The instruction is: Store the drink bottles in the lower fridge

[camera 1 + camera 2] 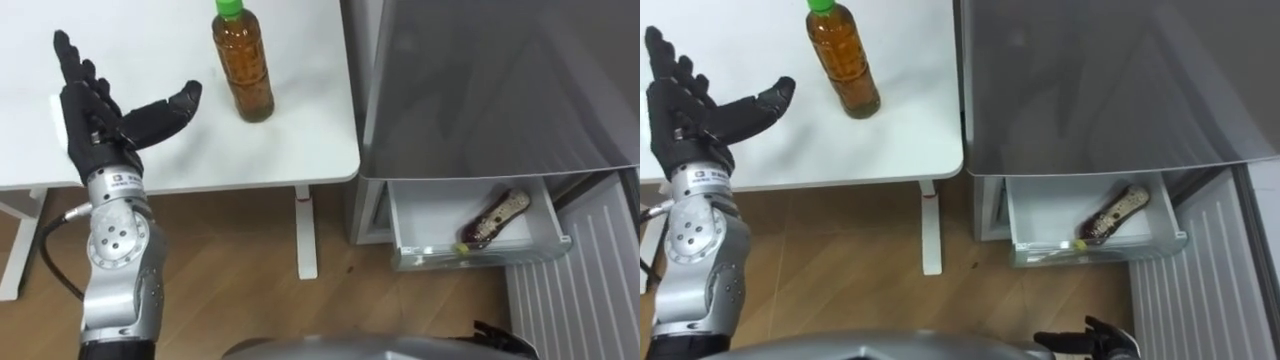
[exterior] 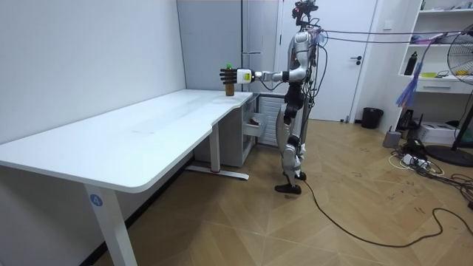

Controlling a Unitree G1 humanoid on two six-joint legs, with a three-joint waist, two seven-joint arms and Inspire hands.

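A tea bottle (image 1: pixel 243 65) with amber drink and a green cap stands upright on the white table (image 1: pixel 300 150), near its right front corner. My left hand (image 1: pixel 100 110) is open above the table, left of the bottle and a short gap away, thumb pointing toward it. The grey fridge's lower drawer (image 1: pixel 480 255) stands pulled out, and a second brown bottle (image 1: pixel 495 218) lies on its side in it. Dark fingers of my right hand (image 1: pixel 1090 340) show at the bottom edge, low in front of the drawer. In the room view I stand at the table's far end, beside the fridge.
The grey fridge (image 1: pixel 500 80) stands right beside the table's edge. A white ribbed panel (image 1: pixel 590 290) lies to the right of the drawer. Table legs (image 1: pixel 305 235) stand on the wooden floor below the table's corner.
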